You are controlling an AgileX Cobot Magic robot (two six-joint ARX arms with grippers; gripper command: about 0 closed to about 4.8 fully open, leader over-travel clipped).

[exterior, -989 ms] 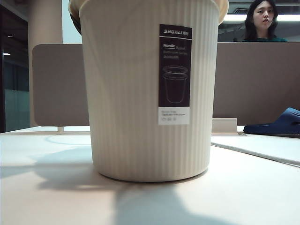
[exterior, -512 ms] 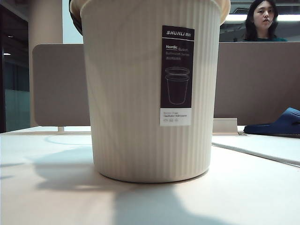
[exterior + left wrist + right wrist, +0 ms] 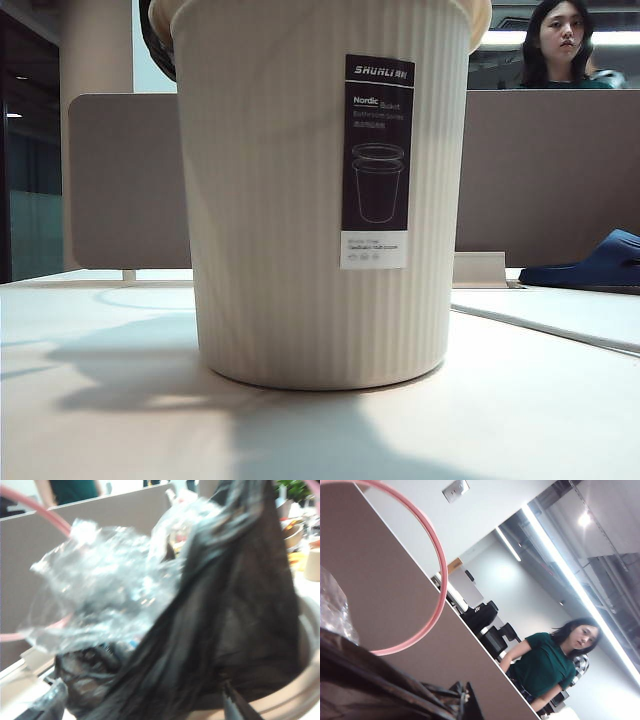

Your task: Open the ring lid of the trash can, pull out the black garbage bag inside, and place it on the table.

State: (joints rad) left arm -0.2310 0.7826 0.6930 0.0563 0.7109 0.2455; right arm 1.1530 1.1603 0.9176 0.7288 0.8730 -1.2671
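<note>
Ring lid (image 3: pixel 427 527) up. Right gripper (image 3: pixel 462 700) clamps black garbage bag (image 3: pixel 225 625), mid-pull from trash can (image 3: pixel 310 200). Left gripper (image 3: pixel 150 712) jaws apart; next regrasp bag.

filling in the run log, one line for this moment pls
ring lid: lifted off | garbage bag: half out of trash can | left hand: by bag, grip unclear | right hand: shut, out of view | table: no bag yet

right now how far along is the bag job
Done: ring lid is lifted off the can. In hand: the bag is partly up but its bottom sits inside the rim; right gripper is shut on it, left gripper open beside it. Left: lift it out onto the table.
</note>
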